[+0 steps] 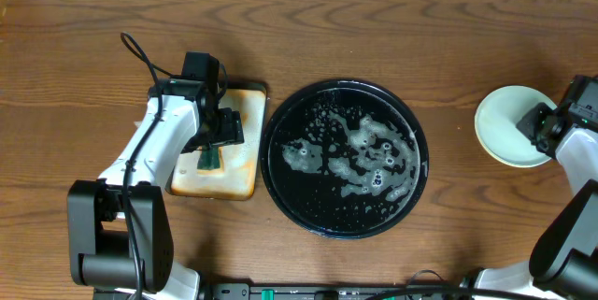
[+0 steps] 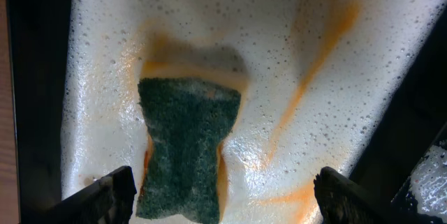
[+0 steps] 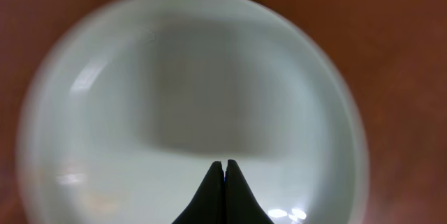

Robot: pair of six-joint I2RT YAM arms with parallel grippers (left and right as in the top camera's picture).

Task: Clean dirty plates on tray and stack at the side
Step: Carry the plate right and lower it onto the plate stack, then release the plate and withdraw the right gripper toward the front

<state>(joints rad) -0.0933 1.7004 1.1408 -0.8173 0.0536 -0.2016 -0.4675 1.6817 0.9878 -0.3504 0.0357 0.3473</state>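
Observation:
The black tray lies mid-table, holding only soapy foam and water. A pale plate sits on the table at the far right; whether others lie under it I cannot tell. It fills the right wrist view, blurred. My right gripper is shut and empty, hovering over the plate's inside, and shows at the plate's right edge in the overhead view. My left gripper is open above a green sponge, which lies apart from both fingers.
The sponge lies in a pale, orange-stained rectangular tray full of foam, left of the black tray. The left arm reaches over it. Bare wood runs between the black tray and the plate.

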